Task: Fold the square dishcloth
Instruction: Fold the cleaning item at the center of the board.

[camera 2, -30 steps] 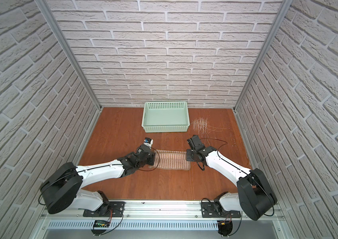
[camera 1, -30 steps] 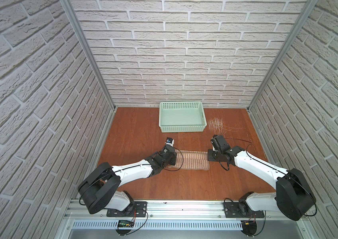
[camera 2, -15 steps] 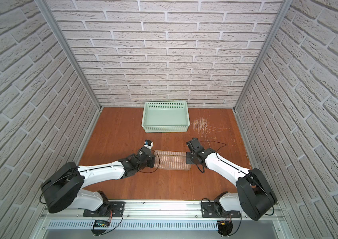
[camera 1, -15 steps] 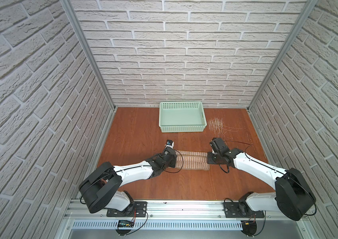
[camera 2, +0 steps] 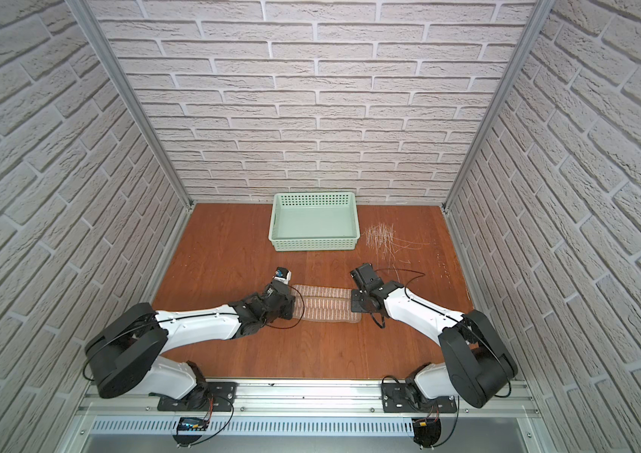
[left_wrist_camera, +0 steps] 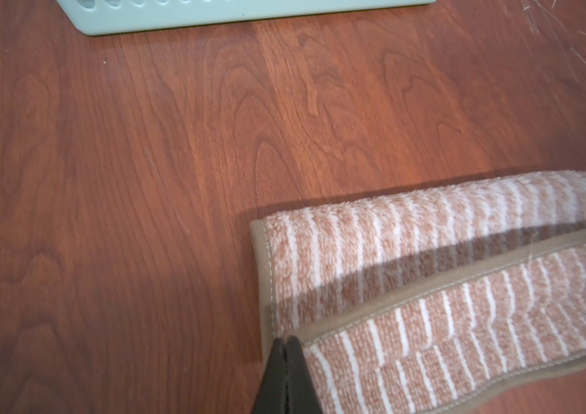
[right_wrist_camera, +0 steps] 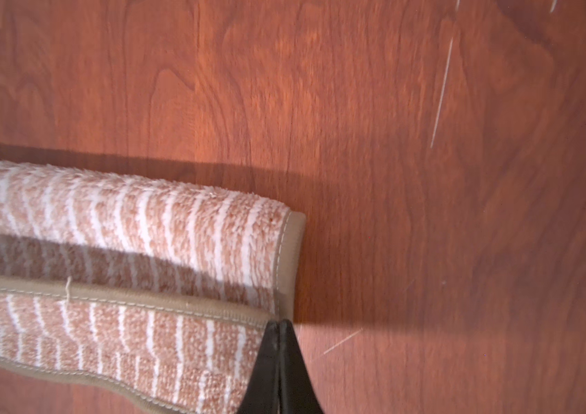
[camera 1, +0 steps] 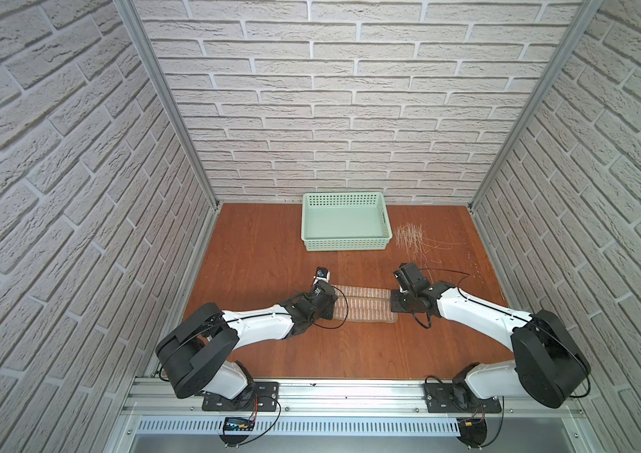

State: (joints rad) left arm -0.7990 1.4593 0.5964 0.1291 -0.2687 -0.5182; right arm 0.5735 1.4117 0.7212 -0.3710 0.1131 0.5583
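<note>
Cloth: the dishcloth (camera 1: 362, 304) lies on the table (camera 1: 271, 255) between my two arms, well apart from the basket (camera 1: 344, 245). It is doubled into a long strip with a rounded fold along its far side.
Left fingers: my left gripper (left_wrist_camera: 285, 344) is pinched tight on one end corner of the top layer, right at the hem.
Right fingers: my right gripper (right_wrist_camera: 280, 328) is clamped the same way on the opposite end corner.
Top layer: it hangs a little above the lower layer and throws a shadow on it, so I judge the flap is not laid down yet.
Risk, uneven release: if one side lets go first, that end drops and the hems land skewed.
Risk, slipping: I hold only the very corners, so a tug along the strip could pull the hem out of my tips.
Risk, overpull: too much stretch between my arms could drag the whole strip or roll the far fold open.
Risk, springback: the pile looks thick, so I judge the flap may lift again unless it is set flat.
Risk, going low: my tips are close to the wood, and pressing lower could catch the bottom layer too.
</note>
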